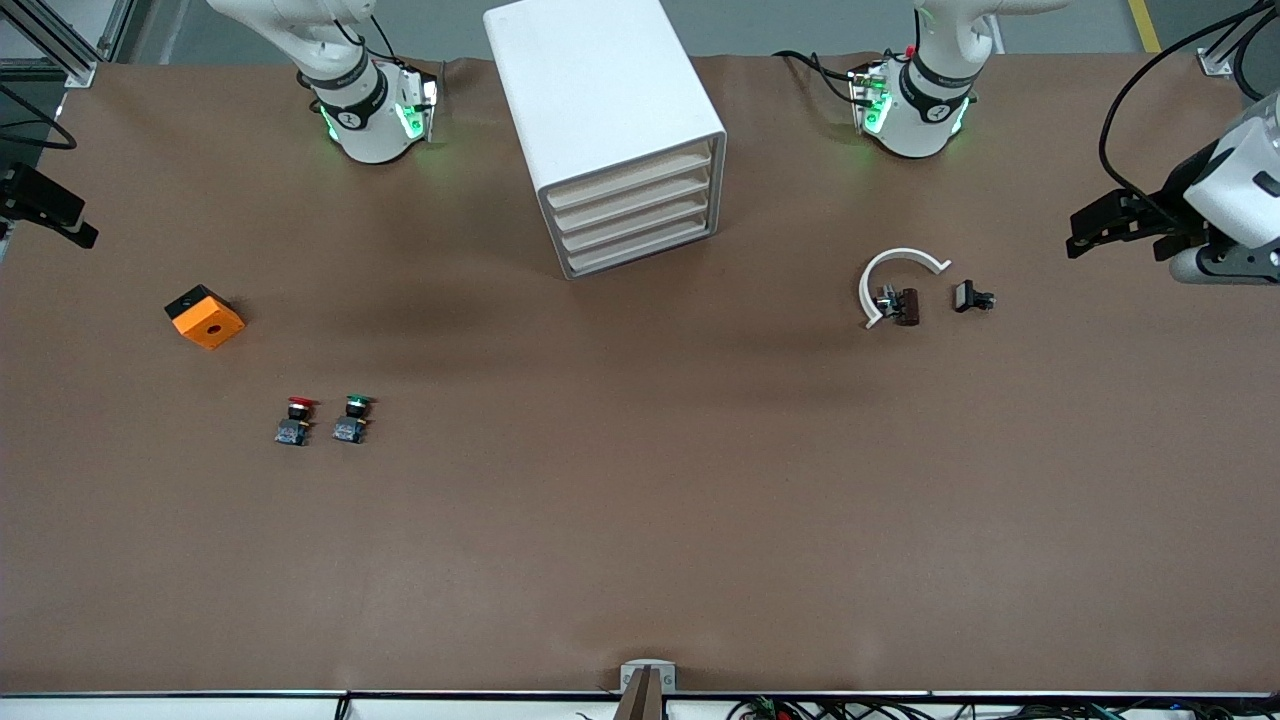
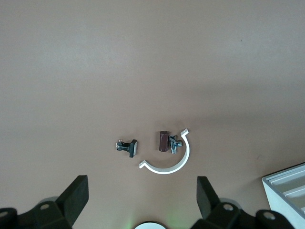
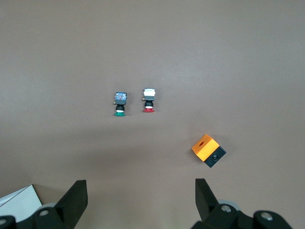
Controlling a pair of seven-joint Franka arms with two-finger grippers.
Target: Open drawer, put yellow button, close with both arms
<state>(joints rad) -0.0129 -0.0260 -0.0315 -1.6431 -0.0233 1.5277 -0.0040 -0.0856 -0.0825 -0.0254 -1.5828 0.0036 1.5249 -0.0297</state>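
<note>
The white cabinet (image 1: 600, 90) stands at the table's edge between the two arm bases. Its four cream-fronted drawers (image 1: 635, 215) are all shut. Its corner shows in the left wrist view (image 2: 288, 188) and the right wrist view (image 3: 16, 198). The yellow button is in view. My left gripper (image 1: 1115, 235) hangs high over the left arm's end of the table, open and empty (image 2: 143, 198). My right gripper (image 1: 50, 210) hangs high at the right arm's end, open and empty (image 3: 141, 198).
A red-capped button (image 1: 295, 420) and a green-capped button (image 1: 352, 418) stand side by side toward the right arm's end. The yellow button (image 1: 205, 316) lies near them. A white curved clip (image 1: 895, 270), a brown part (image 1: 908, 306) and a black bolt (image 1: 972, 297) lie toward the left arm's end.
</note>
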